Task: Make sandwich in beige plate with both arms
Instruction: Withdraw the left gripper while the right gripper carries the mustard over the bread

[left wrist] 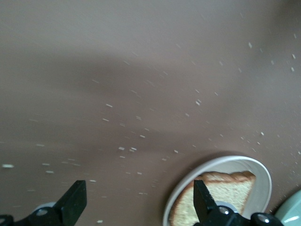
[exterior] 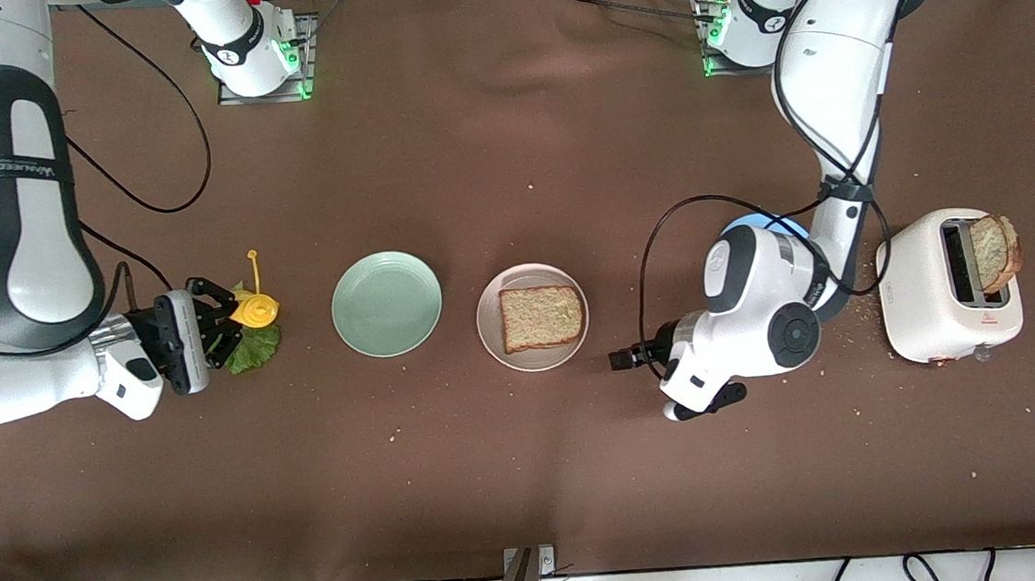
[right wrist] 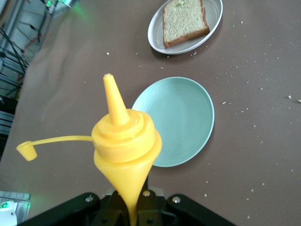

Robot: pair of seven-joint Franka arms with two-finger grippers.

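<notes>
The left gripper (exterior: pixel 620 358) hovers low over the bare brown table (exterior: pixel 532 474) just beside the beige plate (exterior: pixel 536 356), fingers (left wrist: pixel 75 200) spread wide and empty, and one bread slice (exterior: pixel 542 316) lies flat on that plate. Toward the right arm's end, the right gripper (exterior: pixel 222 321) is clamped on a yellow sauce bottle (exterior: pixel 253 308) above the lettuce leaf (exterior: pixel 254 348) (cap dangling open). I reckon a tilt in transit could dribble sauce onto the mint green plate (exterior: pixel 386 303), and the second slice (exterior: pixel 997 253) leaning from the toaster (exterior: pixel 947 286) may crumble if pinched hard.
</notes>
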